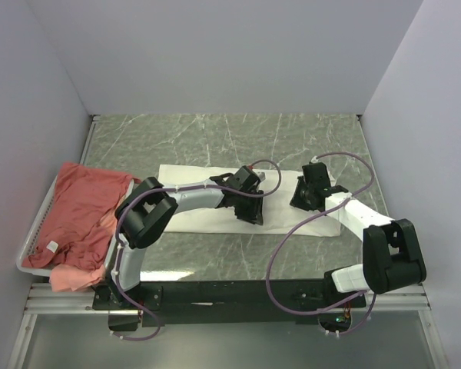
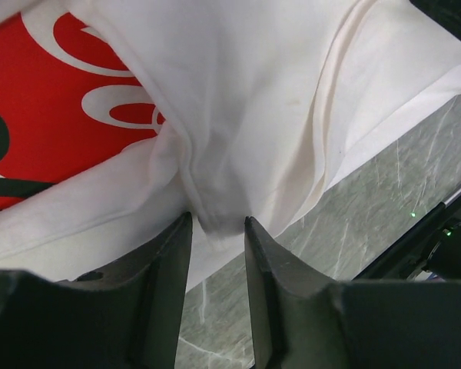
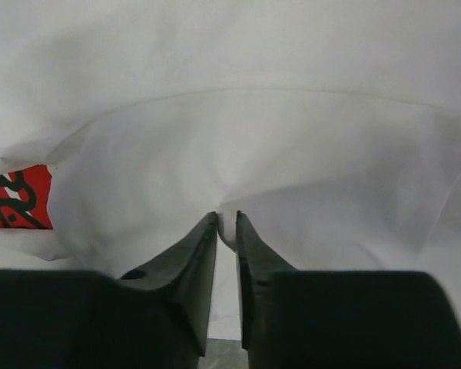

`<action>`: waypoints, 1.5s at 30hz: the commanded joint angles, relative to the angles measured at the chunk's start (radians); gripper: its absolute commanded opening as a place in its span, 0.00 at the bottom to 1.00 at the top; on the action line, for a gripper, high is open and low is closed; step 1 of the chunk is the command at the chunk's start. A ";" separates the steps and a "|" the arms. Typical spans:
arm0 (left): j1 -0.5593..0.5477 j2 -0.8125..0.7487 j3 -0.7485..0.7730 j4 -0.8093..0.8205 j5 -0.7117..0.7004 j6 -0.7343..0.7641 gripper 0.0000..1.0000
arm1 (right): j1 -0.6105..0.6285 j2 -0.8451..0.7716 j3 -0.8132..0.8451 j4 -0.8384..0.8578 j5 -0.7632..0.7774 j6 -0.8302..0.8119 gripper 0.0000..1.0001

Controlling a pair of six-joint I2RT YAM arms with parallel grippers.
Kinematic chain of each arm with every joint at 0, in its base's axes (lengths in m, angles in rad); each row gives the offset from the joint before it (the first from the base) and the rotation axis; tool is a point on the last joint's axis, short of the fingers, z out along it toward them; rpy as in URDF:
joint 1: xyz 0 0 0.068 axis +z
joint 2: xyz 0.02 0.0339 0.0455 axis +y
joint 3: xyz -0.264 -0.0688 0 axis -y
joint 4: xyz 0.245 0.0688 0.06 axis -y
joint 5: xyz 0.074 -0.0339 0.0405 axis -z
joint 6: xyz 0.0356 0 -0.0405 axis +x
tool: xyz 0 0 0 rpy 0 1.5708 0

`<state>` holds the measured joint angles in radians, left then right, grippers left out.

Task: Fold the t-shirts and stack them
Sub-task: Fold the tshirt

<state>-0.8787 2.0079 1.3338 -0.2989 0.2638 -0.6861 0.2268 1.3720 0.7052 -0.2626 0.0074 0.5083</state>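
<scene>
Green-veined table (image 1: 215, 134) carries the white t-shirt (image 1: 203, 224) spread across its middle, with salmon tees (image 1: 84, 207) heaped at the left. A fold looks under way: the left pincer (image 2: 217, 223) is half closed on a thick bunch of cloth, and the right pincer (image 3: 226, 219) is nearly shut on a thin pleat. Next, I'd judge, both must lift and carry that edge over together.

At the centre of the surface (image 1: 215, 138) lies the spread t-shirt (image 1: 192, 219); at its left edge, the basket (image 1: 32, 238) with heaped t-shirts (image 1: 81, 207) in it. The left pincer (image 1: 250, 209) is on the shirt's middle, the right pincer (image 1: 302, 201) on its right end.
</scene>
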 commanded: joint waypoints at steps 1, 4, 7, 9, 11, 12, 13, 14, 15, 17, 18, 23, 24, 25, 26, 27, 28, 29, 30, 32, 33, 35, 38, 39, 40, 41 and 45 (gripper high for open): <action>-0.008 -0.003 0.034 0.010 0.006 -0.012 0.38 | 0.005 -0.014 -0.006 0.010 0.023 0.018 0.19; -0.008 -0.011 0.033 0.010 0.006 -0.013 0.33 | 0.005 -0.040 -0.010 -0.013 0.032 0.025 0.07; -0.008 -0.015 0.033 0.009 0.006 -0.016 0.26 | 0.003 -0.077 -0.013 -0.039 0.042 0.035 0.03; -0.008 -0.023 0.031 0.007 0.006 -0.020 0.19 | 0.003 -0.102 -0.016 -0.053 0.051 0.038 0.02; -0.008 -0.032 0.027 0.006 0.006 -0.021 0.13 | 0.005 -0.139 -0.024 -0.075 0.054 0.045 0.01; -0.008 -0.044 0.025 0.004 0.006 -0.024 0.10 | 0.003 -0.152 -0.027 -0.081 0.055 0.048 0.01; -0.008 -0.050 0.024 0.001 0.005 -0.024 0.09 | 0.005 -0.183 -0.038 -0.086 0.051 0.058 0.01; -0.008 -0.063 0.024 -0.002 0.005 -0.026 0.06 | 0.005 -0.198 -0.045 -0.092 0.046 0.062 0.01; -0.008 -0.067 0.022 -0.009 0.003 -0.027 0.05 | 0.005 -0.214 -0.052 -0.095 0.046 0.067 0.00; -0.006 -0.081 0.018 -0.014 0.009 -0.033 0.03 | 0.005 -0.252 -0.072 -0.110 0.048 0.078 0.00; -0.006 -0.086 0.015 -0.014 0.012 -0.035 0.03 | 0.003 -0.267 -0.084 -0.115 0.052 0.081 0.00; -0.003 -0.126 -0.024 -0.002 0.028 -0.062 0.01 | 0.005 -0.355 -0.121 -0.148 0.059 0.102 0.00; -0.005 -0.133 -0.028 0.000 0.035 -0.067 0.01 | 0.005 -0.367 -0.133 -0.151 0.062 0.105 0.00; -0.005 -0.138 -0.038 0.003 0.035 -0.069 0.01 | 0.003 -0.390 -0.138 -0.161 0.066 0.111 0.00; -0.003 -0.147 -0.041 0.003 0.038 -0.076 0.01 | 0.003 -0.401 -0.142 -0.165 0.069 0.116 0.00; -0.005 -0.150 -0.045 0.004 0.041 -0.081 0.01 | 0.003 -0.410 -0.148 -0.170 0.071 0.124 0.00; -0.005 -0.155 -0.056 0.006 0.043 -0.084 0.01 | 0.003 -0.427 -0.151 -0.176 0.069 0.128 0.00; -0.005 -0.162 -0.062 0.006 0.043 -0.093 0.01 | 0.005 -0.436 -0.156 -0.179 0.068 0.133 0.00; -0.003 -0.164 -0.067 0.006 0.043 -0.098 0.01 | 0.003 -0.444 -0.162 -0.182 0.063 0.139 0.00; -0.005 -0.172 -0.088 0.009 0.046 -0.108 0.01 | 0.005 -0.474 -0.170 -0.194 0.069 0.151 0.00; -0.005 -0.175 -0.097 0.012 0.046 -0.113 0.01 | 0.003 -0.497 -0.174 -0.196 0.072 0.159 0.00; -0.005 -0.175 -0.120 0.017 0.051 -0.119 0.01 | 0.003 -0.520 -0.177 -0.213 0.078 0.171 0.00; -0.002 -0.153 -0.111 0.018 0.052 -0.115 0.01 | 0.005 -0.577 -0.181 -0.237 0.077 0.190 0.00; 0.000 -0.143 -0.090 0.014 0.051 -0.113 0.01 | 0.005 -0.606 -0.181 -0.244 0.080 0.196 0.00; 0.000 -0.133 -0.076 0.011 0.054 -0.109 0.01 | 0.005 -0.620 -0.179 -0.256 0.078 0.197 0.00; 0.000 -0.112 -0.062 0.007 0.057 -0.105 0.01 | 0.003 -0.632 -0.177 -0.262 0.082 0.199 0.00; 0.000 -0.075 0.001 -0.009 0.066 -0.099 0.01 | 0.003 -0.634 -0.168 -0.273 0.097 0.199 0.00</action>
<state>-0.8803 1.9118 1.2724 -0.3119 0.3019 -0.7891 0.2268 0.7368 0.5304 -0.5163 0.0696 0.6918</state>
